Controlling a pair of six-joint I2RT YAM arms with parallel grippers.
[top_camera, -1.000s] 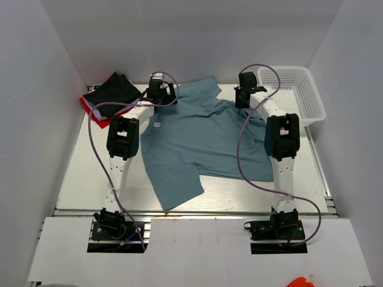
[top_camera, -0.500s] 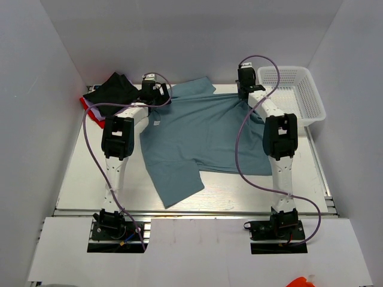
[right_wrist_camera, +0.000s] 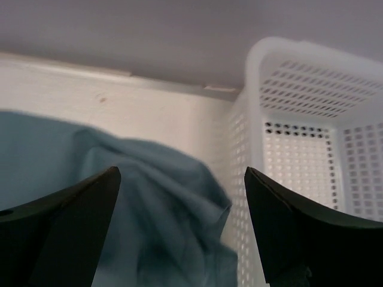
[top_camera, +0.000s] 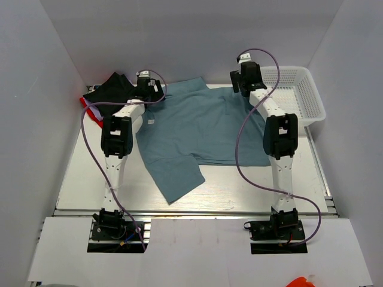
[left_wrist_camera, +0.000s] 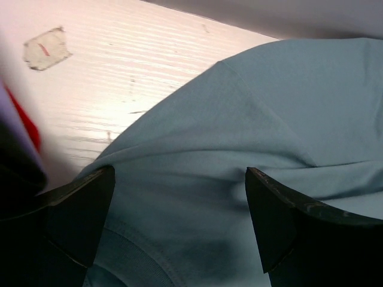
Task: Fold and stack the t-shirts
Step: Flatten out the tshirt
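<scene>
The large dusty blue-teal t-shirt [top_camera: 197, 128] lies spread across the middle of the table, one sleeve pointing toward the near edge. My left gripper [top_camera: 147, 89] hovers open over its far left shoulder; in the left wrist view the jaws [left_wrist_camera: 179, 173] stand wide above the blue cloth [left_wrist_camera: 251, 113], gripping nothing. My right gripper [top_camera: 242, 81] is open at the shirt's far right corner, and its wrist view shows wide jaws [right_wrist_camera: 182, 173] over a bunched fold of shirt [right_wrist_camera: 137, 197]. A black t-shirt [top_camera: 111, 89] lies heaped on a red one [top_camera: 88, 106] at the far left.
A white mesh basket [top_camera: 299, 95] stands at the far right, close beside my right gripper, with its wall [right_wrist_camera: 299, 137] just right of the shirt fold. The back wall is right behind both grippers. Bare table [top_camera: 90, 173] shows left of the shirt.
My right gripper has opened and let go of the shirt's far right part. Both arms moved toward the back wall, and the shirt now lies flatter and further back.
</scene>
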